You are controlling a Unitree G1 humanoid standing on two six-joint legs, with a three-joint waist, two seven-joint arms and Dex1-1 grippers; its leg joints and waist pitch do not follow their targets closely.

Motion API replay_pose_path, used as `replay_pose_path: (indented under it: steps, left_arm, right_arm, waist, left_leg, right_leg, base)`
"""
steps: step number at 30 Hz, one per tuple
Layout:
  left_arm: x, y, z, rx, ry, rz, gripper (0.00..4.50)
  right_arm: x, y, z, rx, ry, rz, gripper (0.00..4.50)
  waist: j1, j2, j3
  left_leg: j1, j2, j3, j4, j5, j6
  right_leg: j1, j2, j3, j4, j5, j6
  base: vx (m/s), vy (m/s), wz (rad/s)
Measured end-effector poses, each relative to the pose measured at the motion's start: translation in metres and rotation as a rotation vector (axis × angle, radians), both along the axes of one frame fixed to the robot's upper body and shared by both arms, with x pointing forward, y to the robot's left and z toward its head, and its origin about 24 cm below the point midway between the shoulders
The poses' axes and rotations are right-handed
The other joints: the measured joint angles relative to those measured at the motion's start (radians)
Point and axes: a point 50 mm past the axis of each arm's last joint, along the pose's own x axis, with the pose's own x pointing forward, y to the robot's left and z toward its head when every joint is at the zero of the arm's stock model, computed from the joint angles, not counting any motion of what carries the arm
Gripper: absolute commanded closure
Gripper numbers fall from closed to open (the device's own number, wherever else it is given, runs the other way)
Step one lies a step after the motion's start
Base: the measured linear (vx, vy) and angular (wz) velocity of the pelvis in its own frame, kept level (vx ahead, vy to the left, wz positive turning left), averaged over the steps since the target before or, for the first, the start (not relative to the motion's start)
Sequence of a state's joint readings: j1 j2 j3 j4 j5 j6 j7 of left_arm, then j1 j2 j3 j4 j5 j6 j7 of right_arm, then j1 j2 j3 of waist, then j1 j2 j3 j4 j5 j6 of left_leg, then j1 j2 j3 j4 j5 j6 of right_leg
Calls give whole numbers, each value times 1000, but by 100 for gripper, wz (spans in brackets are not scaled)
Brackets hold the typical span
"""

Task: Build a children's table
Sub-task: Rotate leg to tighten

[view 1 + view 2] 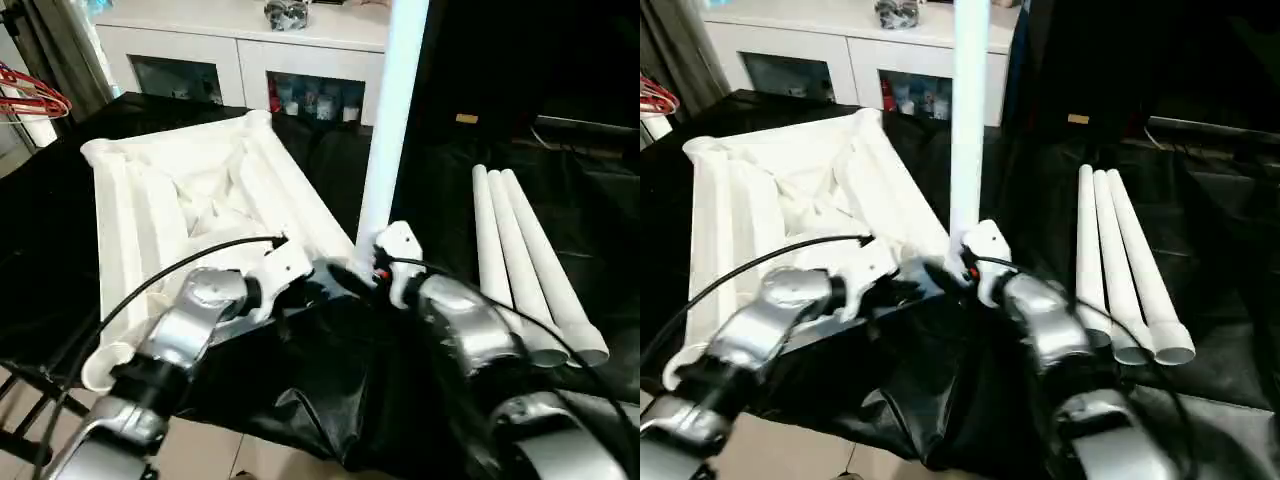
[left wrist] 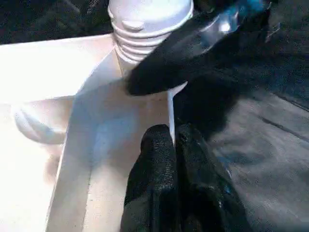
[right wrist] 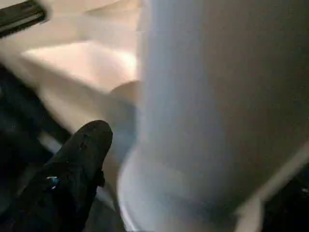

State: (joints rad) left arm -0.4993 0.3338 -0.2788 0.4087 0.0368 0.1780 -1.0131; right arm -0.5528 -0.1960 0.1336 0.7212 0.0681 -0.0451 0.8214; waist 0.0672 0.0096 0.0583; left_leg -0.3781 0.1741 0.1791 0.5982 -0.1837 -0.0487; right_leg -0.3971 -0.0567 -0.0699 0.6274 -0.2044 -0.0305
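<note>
White plastic tabletop point(image 1: 180, 190) lies ribs-up on our black-draped counter point(image 1: 560, 180), one tapered white tube leg point(image 1: 392, 110) upright at its near corner socket. Left fingers point(image 2: 166, 159) clenched; right fingers point(image 3: 72, 169) released beside it. We'd check it's seated straight.

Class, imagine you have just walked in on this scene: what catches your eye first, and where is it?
A white leg stands upright at the near corner of the upturned tabletop, with both grippers at its base. The left gripper is shut on the tabletop's edge. Three spare legs lie side by side on the black cloth to the right.
</note>
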Motion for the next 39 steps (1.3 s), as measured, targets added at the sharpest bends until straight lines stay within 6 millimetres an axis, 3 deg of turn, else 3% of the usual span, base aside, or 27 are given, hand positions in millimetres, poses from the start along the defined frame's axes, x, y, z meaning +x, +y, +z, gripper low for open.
replay_pose_path:
  steps: [6, 8, 12, 13, 22, 25, 30, 37, 39]
  left_arm:
    - [-8, 10, 0, -2, 52, -83, 450]
    - [-10, 13, 1, -2, 66, -102, 450]
    - [-13, 18, 2, -2, 84, -131, 450]
    - [-13, 18, 2, -1, 87, -137, 450]
    - [-15, 19, 2, -9, 97, -150, 450]
    - [-10, 12, 0, -8, 67, -103, 450]
    - [9, -9, -3, -4, 6, 54, 450]
    - [17, -23, -6, 4, -33, 162, 450]
    - [18, -23, -6, 4, -35, 164, 450]
  right_arm:
    - [-15, -15, 3, -15, 45, 215, 38]
    - [-18, -15, 4, -15, 59, 260, 73]
    - [-22, -14, 5, -6, 73, 297, 84]
    - [-23, -14, 5, 3, 77, 301, 111]
    - [-27, -10, 3, 39, 102, 294, 170]
    - [-23, -9, 0, 48, 97, 196, 174]
    - [-3, -1, -5, 64, 58, -143, 175]
    - [10, 18, -7, 72, 45, -404, 175]
    - [10, 20, -8, 81, 39, -426, 120]
  waist:
    - [8, 0, 0]
    - [11, 0, 0]
    - [18, 0, 0]
    - [19, 0, 0]
    - [23, 0, 0]
    - [22, 0, 0]
    - [15, 0, 0]
    - [8, 1, -1]
    - [3, 1, -1]
  left_leg:
    - [-2, 0, 0, 1, 0, 0]
    - [-2, 0, 0, 1, 0, 0]
    - [-3, 1, 0, 1, 0, 0]
    - [-4, 1, 0, 1, 0, 0]
    - [-5, 1, 0, 1, 0, 0]
    - [-4, 1, 0, 2, 0, 0]
    - [1, 0, 0, 2, 0, -1]
    - [8, 0, 0, -1, 0, -1]
    - [8, 0, 0, -1, 0, -1]
  right_leg:
    - [-1, 0, 0, 0, 0, 0]
    - [-2, 0, 0, 0, 0, 0]
    - [-3, 0, -1, 0, 0, 0]
    - [-3, 0, -1, 0, 0, 0]
    - [-3, 0, -1, 0, 0, 0]
    - [-3, 0, 0, 0, 1, -1]
    - [0, 0, 0, 1, 2, -1]
    - [6, 0, 0, 1, 1, 2]
    - [6, 0, 0, 0, 1, 2]
  base:
    - [0, 0, 0]
    - [0, 0, 0]
    - [0, 0, 0]
    - [0, 0, 0]
    - [0, 0, 0]
    - [0, 0, 0]
    - [0, 0, 0]
    - [0, 0, 0]
    - [0, 0, 0]
